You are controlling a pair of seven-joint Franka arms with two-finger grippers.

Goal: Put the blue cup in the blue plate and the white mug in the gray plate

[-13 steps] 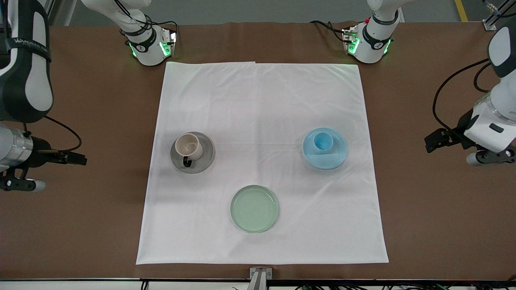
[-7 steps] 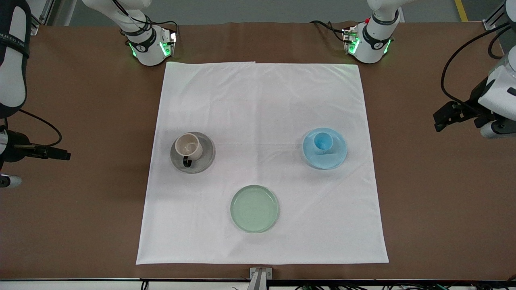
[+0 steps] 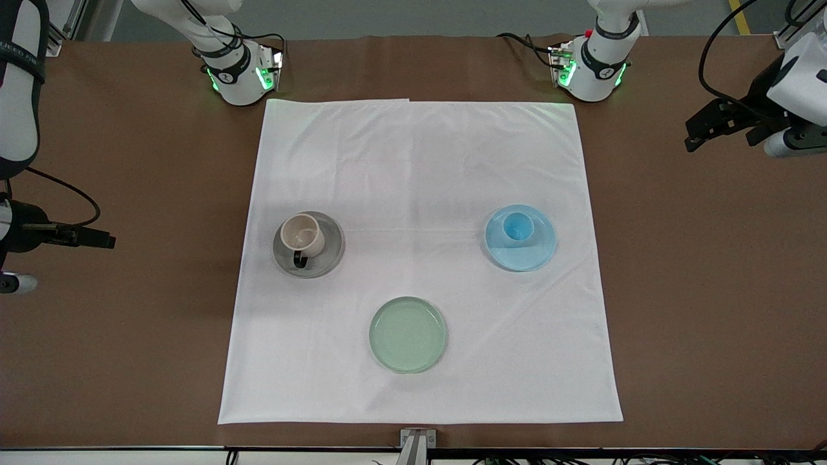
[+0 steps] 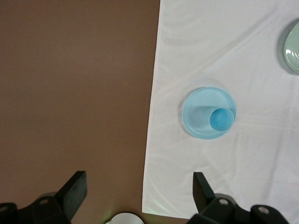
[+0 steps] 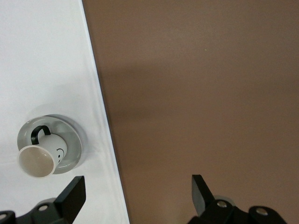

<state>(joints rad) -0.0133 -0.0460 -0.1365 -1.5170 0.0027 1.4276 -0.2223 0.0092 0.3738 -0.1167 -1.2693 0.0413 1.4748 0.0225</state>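
My left gripper (image 3: 694, 132) has drawn back over bare table; my right gripper (image 3: 103, 239) barely shifted. Both stand wide open, empty, well apart from everything. The white mug (image 3: 302, 236) sits on the gray plate (image 3: 329, 255), the blue cup (image 3: 517, 227) on the blue plate (image 3: 539, 252).

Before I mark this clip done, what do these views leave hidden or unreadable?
- White mug on the gray plate: the mug covers the spot where its base rests; the small dark mark on its side in the right wrist view is too small to read.
- Blue cup on the blue plate: the cup likewise covers its base.
- Green plate: cut off by the left wrist view's edge.
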